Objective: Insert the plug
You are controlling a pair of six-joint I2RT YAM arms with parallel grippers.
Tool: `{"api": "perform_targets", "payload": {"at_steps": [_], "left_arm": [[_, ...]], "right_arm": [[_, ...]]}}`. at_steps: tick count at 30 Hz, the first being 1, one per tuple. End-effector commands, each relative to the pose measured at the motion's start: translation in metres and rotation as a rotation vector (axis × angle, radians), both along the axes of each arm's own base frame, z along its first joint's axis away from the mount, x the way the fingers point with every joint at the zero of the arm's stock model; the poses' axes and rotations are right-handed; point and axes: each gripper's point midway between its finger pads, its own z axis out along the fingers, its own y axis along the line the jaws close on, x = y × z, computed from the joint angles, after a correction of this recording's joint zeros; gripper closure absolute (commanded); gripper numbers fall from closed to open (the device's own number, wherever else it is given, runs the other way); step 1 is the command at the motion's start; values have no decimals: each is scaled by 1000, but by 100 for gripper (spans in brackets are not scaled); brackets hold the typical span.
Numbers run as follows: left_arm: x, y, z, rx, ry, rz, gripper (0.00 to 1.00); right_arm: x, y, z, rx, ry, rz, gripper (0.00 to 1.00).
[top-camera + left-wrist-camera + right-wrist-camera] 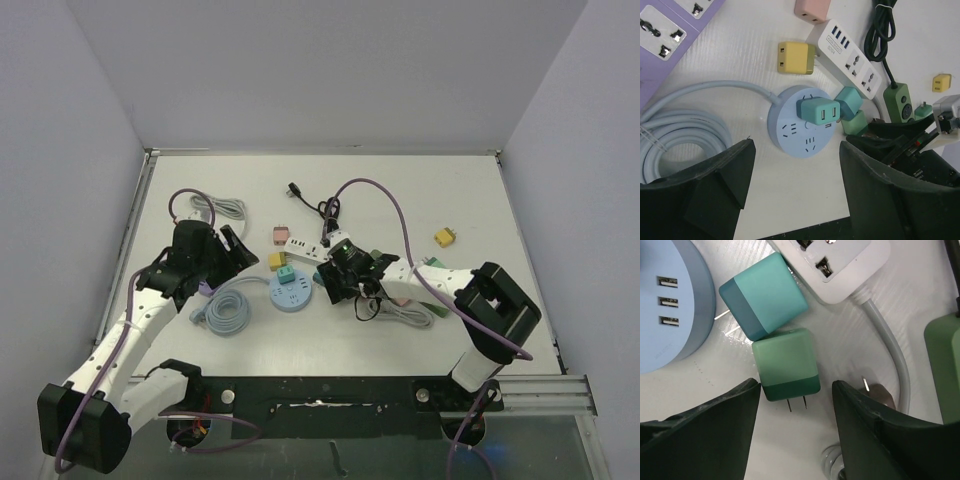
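Observation:
A round blue socket hub (799,131) lies on the table with a teal plug (817,111) seated in its top. My left gripper (795,185) hangs open just short of the hub, with only bare table between its fingers (715,185). Beside the hub lie a loose teal plug (762,295) and a green plug (787,365), whose prongs point toward my right gripper (795,430). That gripper is open, and the green plug sits just ahead of its fingertips, untouched. From above, the hub (290,292) lies between the left gripper (235,250) and the right gripper (335,278).
A white power strip (305,247), a yellow plug (277,260) and a pink plug (281,235) lie behind the hub. A purple strip (670,25) and the coiled blue cable (228,310) are at the left. A green strip (899,102), a black cord (325,210) and another yellow plug (445,237) are to the right.

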Motion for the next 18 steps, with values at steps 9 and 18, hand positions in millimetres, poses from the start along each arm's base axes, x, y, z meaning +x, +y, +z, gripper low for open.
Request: {"api": "perform_targets", "payload": {"at_steps": [9,18], "left_arm": [[8,-9,1,-61,2,-2,38],[3,-24,-4,-86,17,-112,39]], "right_arm": [[14,30,6,43,-15,91,56],[14,30,19,84,-71,109,68]]}}
